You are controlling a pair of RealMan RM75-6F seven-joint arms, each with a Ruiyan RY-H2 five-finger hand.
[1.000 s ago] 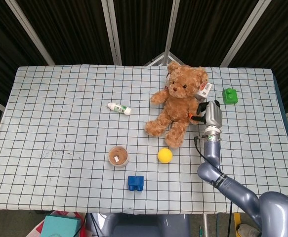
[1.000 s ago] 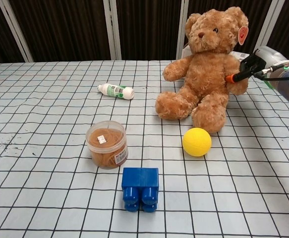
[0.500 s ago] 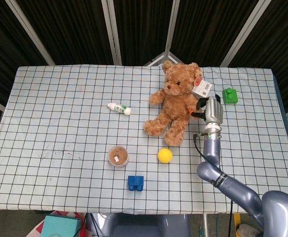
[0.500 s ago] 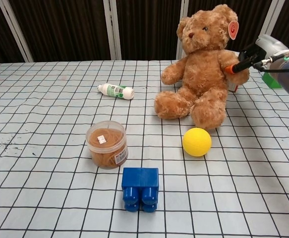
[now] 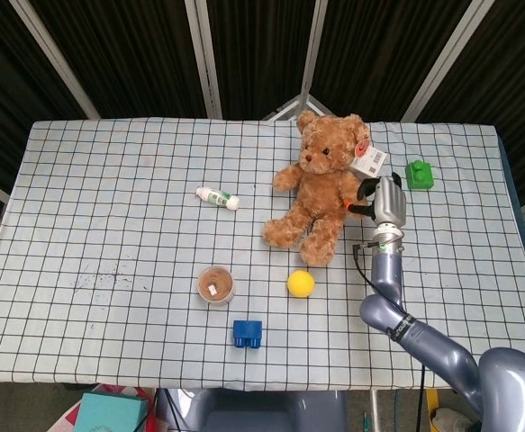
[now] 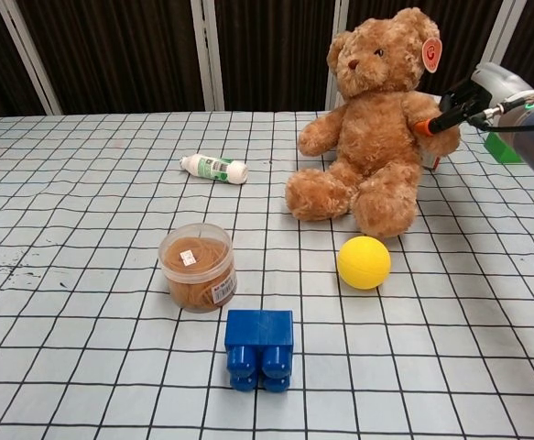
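— Dark curtains hang behind a table (image 5: 82, 180) with a white checked cloth. From the head view, what does the right hand (image 5: 381, 203) do?

— It holds the brown plush teddy bear (image 5: 321, 189) by its arm, with fingers closed into the fur. The bear sits upright near the far edge. A small green block (image 5: 418, 174) lies just beside the hand. The left hand is not visible.

— And from the chest view?

— The right hand (image 6: 473, 96) pinches the bear (image 6: 376, 137) at its arm; an orange fingertip presses the plush. In front stand a yellow ball (image 6: 364, 262), a clear round tub of rubber bands (image 6: 198, 266), a blue toy brick (image 6: 259, 348) and a small white bottle (image 6: 214, 169) lying down.

— How to do it well?

— I think the grip is shallow on soft fur, so move slowly, keep the bear upright, and avoid the ball.
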